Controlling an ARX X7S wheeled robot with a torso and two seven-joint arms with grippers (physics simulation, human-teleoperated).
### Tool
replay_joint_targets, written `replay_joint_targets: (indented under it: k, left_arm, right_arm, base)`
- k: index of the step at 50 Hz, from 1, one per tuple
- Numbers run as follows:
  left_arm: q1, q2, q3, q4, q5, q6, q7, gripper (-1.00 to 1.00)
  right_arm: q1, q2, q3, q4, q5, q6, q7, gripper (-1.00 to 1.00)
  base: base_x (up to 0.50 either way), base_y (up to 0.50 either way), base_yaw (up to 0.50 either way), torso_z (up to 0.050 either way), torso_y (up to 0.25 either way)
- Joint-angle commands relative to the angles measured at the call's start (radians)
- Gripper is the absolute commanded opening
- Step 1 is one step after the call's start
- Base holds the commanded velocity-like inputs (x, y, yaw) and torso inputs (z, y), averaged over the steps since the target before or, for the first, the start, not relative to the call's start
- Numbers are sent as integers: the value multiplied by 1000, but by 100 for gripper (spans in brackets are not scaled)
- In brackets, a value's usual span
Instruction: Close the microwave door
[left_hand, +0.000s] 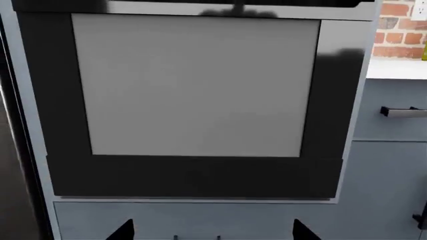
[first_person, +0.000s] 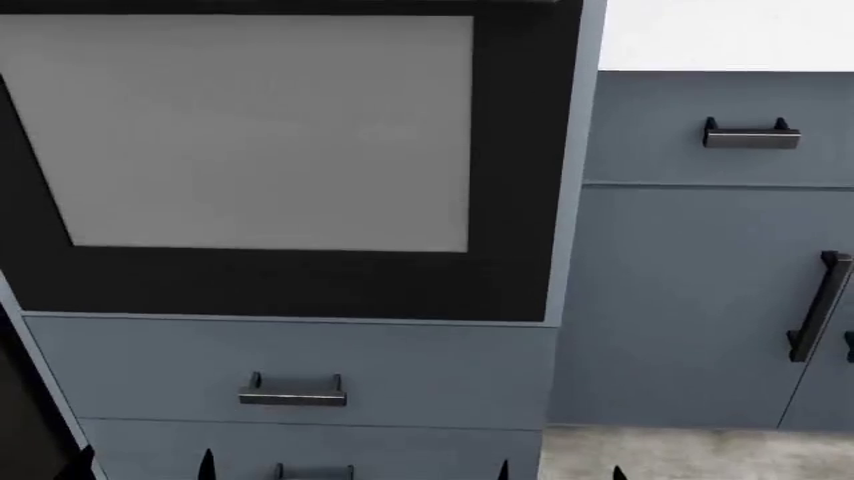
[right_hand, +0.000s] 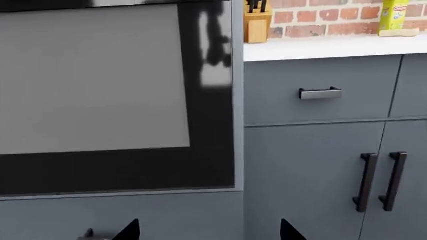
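Both claws hung low before a built-in oven (first_person: 267, 150), the left claw (left_hand: 213, 232) and right claw (right_hand: 209, 231) each spread wide and empty. No microwave appeared in any view, so the door-closing had evidently not begun.
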Motion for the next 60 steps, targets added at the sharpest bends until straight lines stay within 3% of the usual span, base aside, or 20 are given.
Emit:
replay_joint_targets:
  k: [1, 11, 60]
  left_arm:
    - [-2, -12, 13, 1, -11, 3, -14, 100]
    - [-1, -20, 24, 5, -19, 4, -23, 100]
    - [-5, -51, 62, 5, -49, 12, -62, 100]
  right_arm:
    - [-5, 11, -5, -7, 36, -26, 1, 100]
    - [-14, 26, -34, -8, 6, -73, 10, 100]
    - [-13, 59, -72, -10, 33, -88, 49, 100]
  base:
    - [0, 0, 0, 0, 0]
    - [0, 21, 0, 0, 0]
    - [0, 500, 0, 0, 0]
